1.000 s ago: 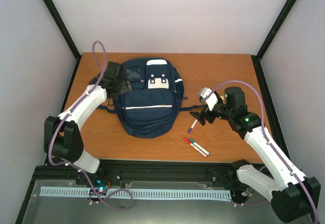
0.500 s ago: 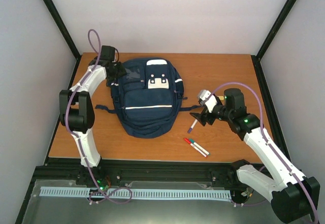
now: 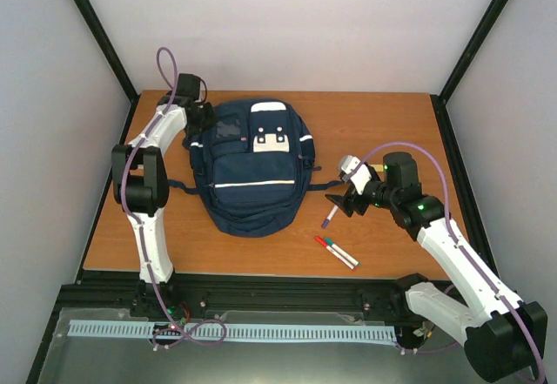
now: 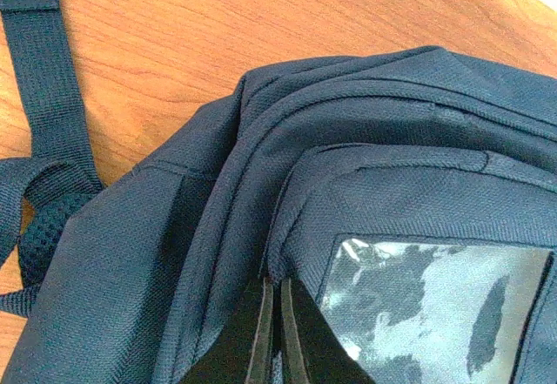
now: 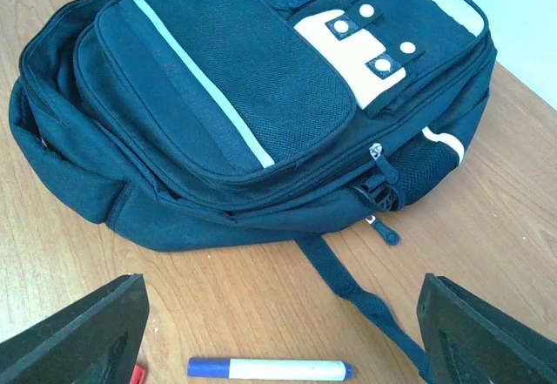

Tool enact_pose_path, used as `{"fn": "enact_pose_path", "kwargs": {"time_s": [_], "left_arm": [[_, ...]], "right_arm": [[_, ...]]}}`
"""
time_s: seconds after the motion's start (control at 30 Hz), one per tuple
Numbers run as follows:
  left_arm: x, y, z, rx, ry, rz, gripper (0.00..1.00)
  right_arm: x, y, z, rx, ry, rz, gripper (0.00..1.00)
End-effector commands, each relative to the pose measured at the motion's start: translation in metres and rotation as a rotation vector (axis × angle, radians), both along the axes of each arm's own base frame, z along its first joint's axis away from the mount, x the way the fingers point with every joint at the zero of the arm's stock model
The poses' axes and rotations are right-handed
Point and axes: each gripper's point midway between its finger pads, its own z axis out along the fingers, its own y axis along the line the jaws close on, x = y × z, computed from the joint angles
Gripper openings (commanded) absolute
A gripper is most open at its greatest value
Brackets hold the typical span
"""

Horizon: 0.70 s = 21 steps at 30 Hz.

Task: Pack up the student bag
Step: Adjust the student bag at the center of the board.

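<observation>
We see the student bag (image 3: 252, 166), a large navy-blue fabric backpack, lying flat and front-up on the orange-brown wooden desk (image 3: 392, 131). It sits left of the middle, with its top toward the far edge. A thin white stripe runs across its front pocket. Above the stripe is a white patch crossed by two dark tabs with pale round studs, and a white label sits at the very top. Beside the patch there is a clear plastic window pocket, and dark webbing straps trail out on both sides. The left claw (image 4: 271, 301) is at the bag's far left shoulder. Its fingers are drawn together to a thin slit and the tips are pressed to the seam beside the window. We cannot tell whether any fabric or zip pull is pinched between them. The right claw (image 5: 280, 293) is spread wide and has hold of nothing. It hangs over the desk just right of the bag, above a white marker pen with a blue-violet cap (image 5: 270, 368). Two more slim marker pens (image 3: 336, 252) lie side by side nearer the front edge.
</observation>
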Motion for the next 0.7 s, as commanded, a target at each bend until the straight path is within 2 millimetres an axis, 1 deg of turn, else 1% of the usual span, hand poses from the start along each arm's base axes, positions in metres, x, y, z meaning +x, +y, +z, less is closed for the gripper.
{"fn": "enact_pose_path", "kwargs": {"time_s": [0.0, 0.1, 0.2, 0.27, 0.33, 0.4, 0.47, 0.53, 0.57, 0.63, 0.67], "left_arm": [[-0.002, 0.010, 0.005, 0.022, 0.015, 0.020, 0.01], [-0.010, 0.025, 0.006, 0.035, 0.017, 0.076, 0.01], [-0.030, 0.045, 0.006, 0.022, 0.029, 0.158, 0.01], [-0.046, 0.057, 0.011, 0.020, 0.030, 0.199, 0.01], [-0.067, 0.068, 0.007, 0.046, 0.053, 0.234, 0.01], [-0.086, 0.079, 0.009, 0.061, 0.060, 0.285, 0.01], [-0.103, 0.084, 0.010, 0.058, 0.069, 0.321, 0.01], [-0.117, 0.084, 0.012, 0.043, 0.078, 0.336, 0.01], [-0.122, 0.083, 0.013, 0.037, 0.081, 0.339, 0.04], [-0.131, 0.083, 0.019, 0.034, 0.077, 0.351, 0.20], [-0.135, 0.083, 0.027, 0.025, 0.060, 0.361, 0.23]], "right_arm": [[-0.001, 0.001, -0.004, 0.001, 0.006, 0.022, 0.86], [-0.004, 0.003, -0.003, 0.011, 0.012, 0.035, 0.86], [-0.006, 0.003, 0.000, 0.016, 0.008, 0.038, 0.86], [-0.005, 0.003, 0.002, 0.016, -0.001, 0.035, 0.86], [-0.006, 0.003, 0.003, 0.018, -0.002, 0.038, 0.86], [-0.007, 0.004, 0.003, 0.019, -0.001, 0.044, 0.86], [-0.007, 0.004, 0.003, 0.022, 0.002, 0.047, 0.86], [-0.007, 0.004, 0.003, 0.020, 0.004, 0.047, 0.86], [-0.007, 0.004, 0.003, 0.020, 0.006, 0.045, 0.86], [-0.005, 0.004, 0.003, 0.018, 0.005, 0.038, 0.87], [-0.005, 0.003, 0.003, 0.019, 0.006, 0.033, 0.87]]}}
